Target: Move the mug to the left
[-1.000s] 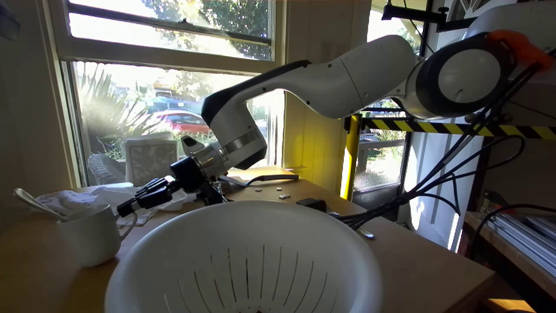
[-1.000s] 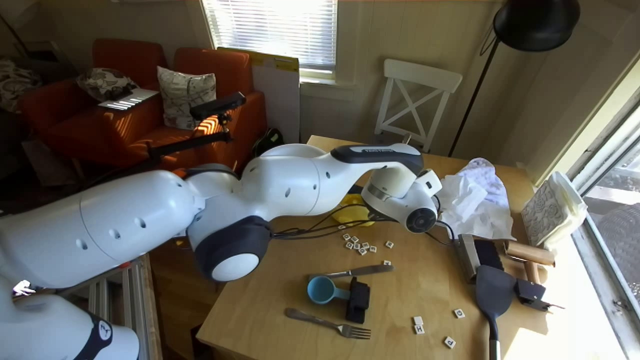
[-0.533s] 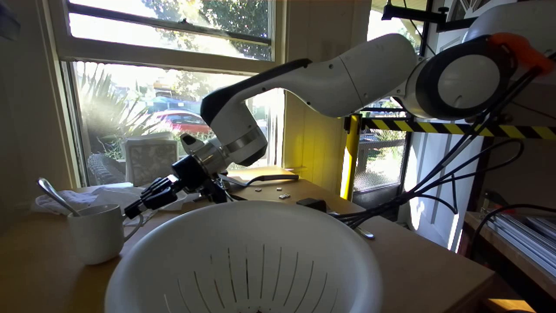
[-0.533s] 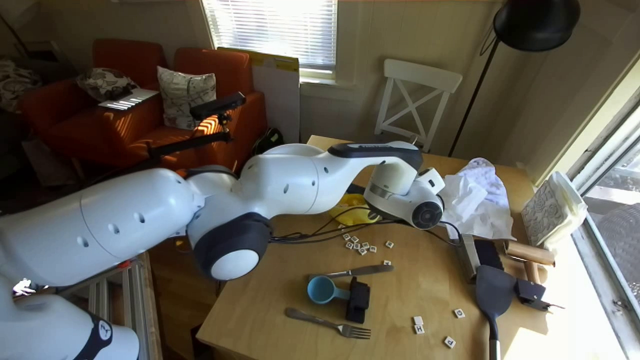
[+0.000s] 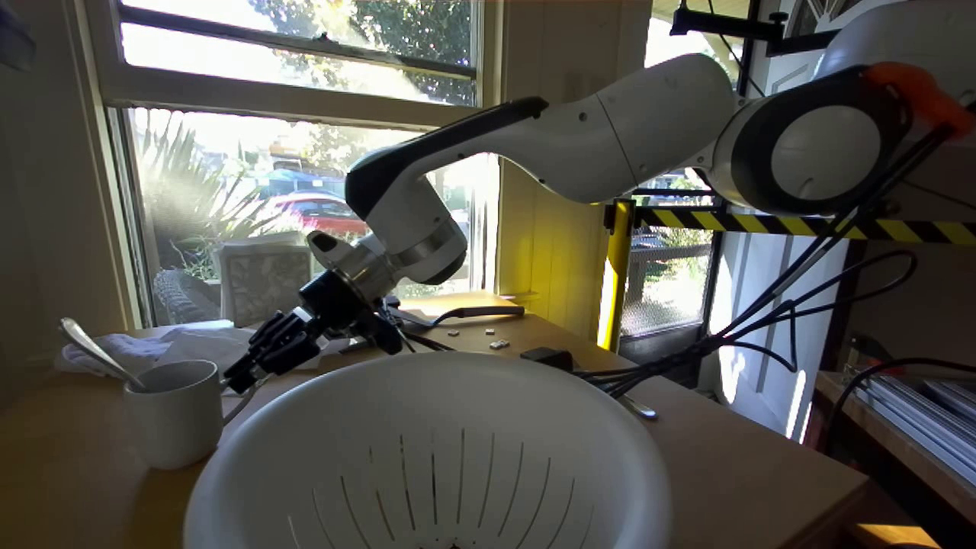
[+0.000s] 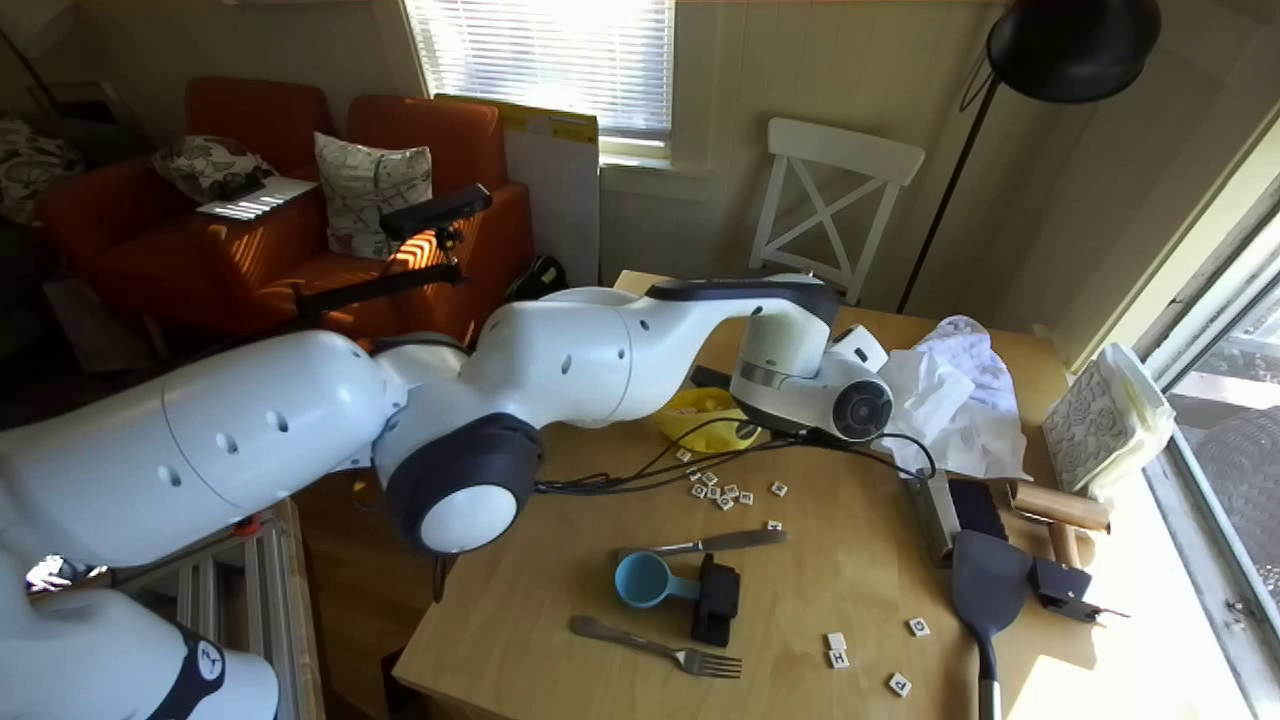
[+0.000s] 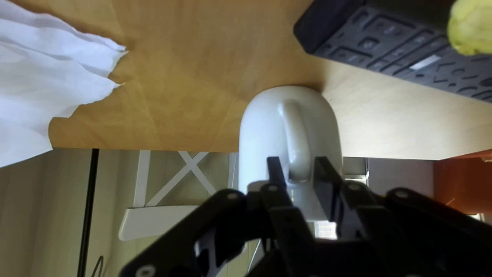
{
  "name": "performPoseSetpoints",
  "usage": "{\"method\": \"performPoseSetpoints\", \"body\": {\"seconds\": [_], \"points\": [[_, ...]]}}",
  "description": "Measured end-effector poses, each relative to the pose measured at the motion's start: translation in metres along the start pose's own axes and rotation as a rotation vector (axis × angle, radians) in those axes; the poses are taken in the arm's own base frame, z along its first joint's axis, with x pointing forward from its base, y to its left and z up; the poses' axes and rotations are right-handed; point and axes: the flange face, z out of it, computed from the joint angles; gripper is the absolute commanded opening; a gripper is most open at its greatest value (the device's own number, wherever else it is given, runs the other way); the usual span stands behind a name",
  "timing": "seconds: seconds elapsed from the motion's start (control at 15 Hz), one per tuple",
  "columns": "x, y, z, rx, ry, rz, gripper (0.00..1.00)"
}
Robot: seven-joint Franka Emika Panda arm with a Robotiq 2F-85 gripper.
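Mug [image 5: 174, 419], white and mouth up, shows just beside the white colander [image 5: 427, 393] in an exterior view, right at the end of my arm [image 5: 656, 130]. My gripper [image 7: 299, 167] is opening around its handle [image 7: 296, 134], one black finger to each side (the wrist view stands upside down, so the mug's base lies uppermost there). Whether that base touches the wooden table [image 6: 540, 560], I cannot tell. A metal utensil [image 5: 99, 353] leans in the mug, its free end poking out past the rim on the side away from the handle.

Near the mug in the wrist view, I see a dark box [image 7: 399, 50] with raised markings, cut off by the edge; a yellow thing [image 7: 472, 27] that I cannot name overlaps it. On the mug's other side lies crumpled white paper [image 7: 46, 88].

Farther from my gripper, in an exterior view, letter tiles [image 6: 778, 489] lie scattered on the wood. Past the nearest come a table knife [image 6: 740, 540], a blue measuring cup [image 6: 643, 580] with its stem reaching a black block [image 6: 715, 600], and a fork [image 6: 630, 640]. Well apart from those, toward the window [image 6: 1240, 470], a black spatula [image 6: 990, 580] lies near a wooden-handled tool [image 6: 1060, 508]. Beyond the table stands a white chair [image 6: 845, 150] with a crossed back.
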Motion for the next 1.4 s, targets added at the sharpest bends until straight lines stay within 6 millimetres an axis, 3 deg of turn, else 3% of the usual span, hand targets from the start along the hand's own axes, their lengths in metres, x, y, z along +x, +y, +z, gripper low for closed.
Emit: {"method": "performPoseSetpoints", "body": {"seconds": [0.2,0.4,0.53,0.87,1.13,1.4], "points": [[0.003,0.000,-0.001,-0.001,-0.029,-0.023,0.82],[0.024,0.008,-0.015,-0.023,-0.044,-0.047,0.99],[0.051,0.020,-0.040,-0.061,-0.075,-0.087,1.00],[0.117,0.050,-0.133,-0.204,-0.274,-0.156,1.00],[0.131,0.048,-0.179,-0.230,-0.449,-0.105,1.00],[0.126,0.033,-0.211,-0.245,-0.620,-0.005,1.00]]}}
